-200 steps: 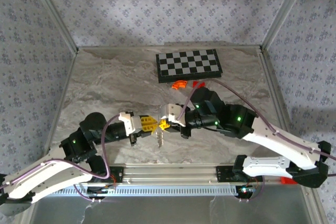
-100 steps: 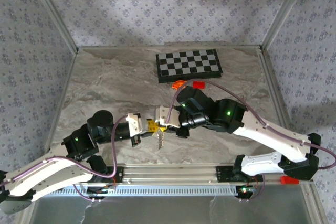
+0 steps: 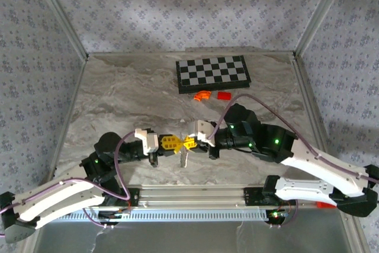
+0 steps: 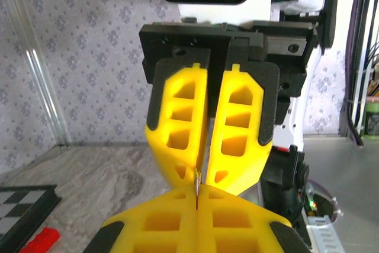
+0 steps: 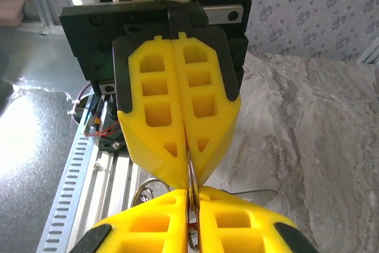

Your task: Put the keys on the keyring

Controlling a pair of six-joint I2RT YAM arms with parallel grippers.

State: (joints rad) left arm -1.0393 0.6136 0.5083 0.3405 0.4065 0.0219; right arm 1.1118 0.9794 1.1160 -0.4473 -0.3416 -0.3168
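- The left hand (image 3: pixel 176 144) comes in from 9 o'clock and the right hand (image 3: pixel 187 143) from 3 o'clock. Their yellow tips meet nose to nose above the desk (image 3: pixel 118 99), toward its 6 o'clock edge.
- The left hand is pinched tight, with no gap between the fingers; the right is still slightly open. Both wrist views show a thin silvery strand caught where the two pairs of tips touch, running from one pair into the other.
- The keyring (image 3: pixel 182 159) is that strand, as far as I can judge. A silvery piece dangles from the meeting point toward 6 o'clock, off the desk.
- The keys (image 5: pixel 189 227) are hard to make out. The silvery piece dangling below the tips is probably them, but I cannot tell for sure.
- Progress: both parts appear lifted and brought together, so the pickup and alignment look done. The threading itself looks like the step in hand, and nothing shows the keys already hanging free on the loop.
- Left to do, by my reading: work the keys fully onto the loop, then let go.
- At 12 o'clock lie a chessboard (image 3: pixel 213 73), an orange curved piece (image 3: pixel 202 95) and a red block (image 3: pixel 223 95), well apart from the hands.
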